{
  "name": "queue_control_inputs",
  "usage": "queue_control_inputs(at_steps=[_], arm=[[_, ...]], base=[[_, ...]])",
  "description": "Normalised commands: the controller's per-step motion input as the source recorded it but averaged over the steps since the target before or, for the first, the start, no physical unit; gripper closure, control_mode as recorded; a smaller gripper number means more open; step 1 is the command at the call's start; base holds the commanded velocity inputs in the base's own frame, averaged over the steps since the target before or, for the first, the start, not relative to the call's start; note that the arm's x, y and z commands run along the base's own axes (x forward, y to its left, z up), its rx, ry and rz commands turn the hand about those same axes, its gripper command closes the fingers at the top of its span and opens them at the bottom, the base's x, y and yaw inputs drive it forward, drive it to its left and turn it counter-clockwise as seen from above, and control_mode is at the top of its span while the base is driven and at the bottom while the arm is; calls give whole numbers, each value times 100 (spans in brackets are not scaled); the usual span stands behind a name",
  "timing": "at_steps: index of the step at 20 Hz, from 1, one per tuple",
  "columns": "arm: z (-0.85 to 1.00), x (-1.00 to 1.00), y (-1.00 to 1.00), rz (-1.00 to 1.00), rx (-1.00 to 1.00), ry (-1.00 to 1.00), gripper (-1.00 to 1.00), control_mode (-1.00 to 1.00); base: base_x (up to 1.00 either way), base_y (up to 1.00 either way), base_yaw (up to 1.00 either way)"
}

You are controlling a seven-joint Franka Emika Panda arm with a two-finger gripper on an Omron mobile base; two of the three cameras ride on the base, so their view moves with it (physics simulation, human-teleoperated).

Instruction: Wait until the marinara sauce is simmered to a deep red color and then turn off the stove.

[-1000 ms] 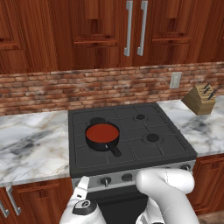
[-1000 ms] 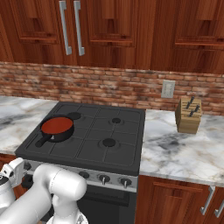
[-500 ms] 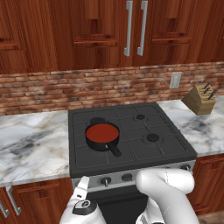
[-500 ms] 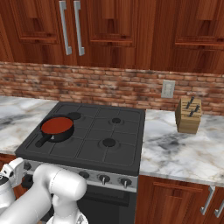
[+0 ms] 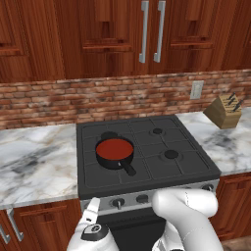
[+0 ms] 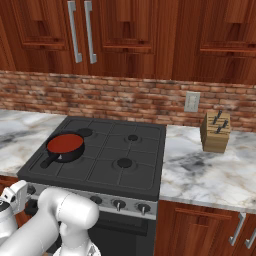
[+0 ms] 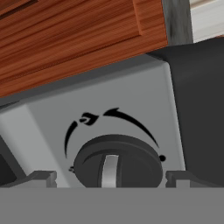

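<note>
The marinara sauce (image 5: 114, 147) is a flat deep red disc in a small black saucepan (image 5: 117, 159) on the front left burner of the stove (image 5: 162, 169); from the other side the sauce (image 6: 65, 143) looks the same red. My gripper (image 5: 93, 206) hangs low in front of the stove's silver knob strip at its left end, also seen at the gripper (image 6: 19, 194). In the hand view the leftmost dark knob (image 7: 116, 164) sits close ahead between my two fingertips (image 7: 41, 177). The jaws stand open on either side of it, not touching.
More knobs (image 5: 142, 198) run right along the strip. Marble counters (image 5: 34, 162) flank the stove, with a wooden knife block (image 6: 216, 131) on the right one. Wood cabinet doors (image 5: 29, 220) sit below the left counter beside my hand.
</note>
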Motion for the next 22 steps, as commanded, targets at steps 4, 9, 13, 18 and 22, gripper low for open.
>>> queue_control_inputs(at_steps=[4,9,13,18,22], arm=[[0,0,0,0,0,0,-100,-100],[0,0,0,0,0,0,-100,-100],[0,0,0,0,0,0,-100,-100],[0,0,0,0,0,0,-100,-100],[0,0,0,0,0,0,-100,-100]], base=[[0,0,0],[0,0,0],[0,0,0],[0,0,0],[0,0,0]])
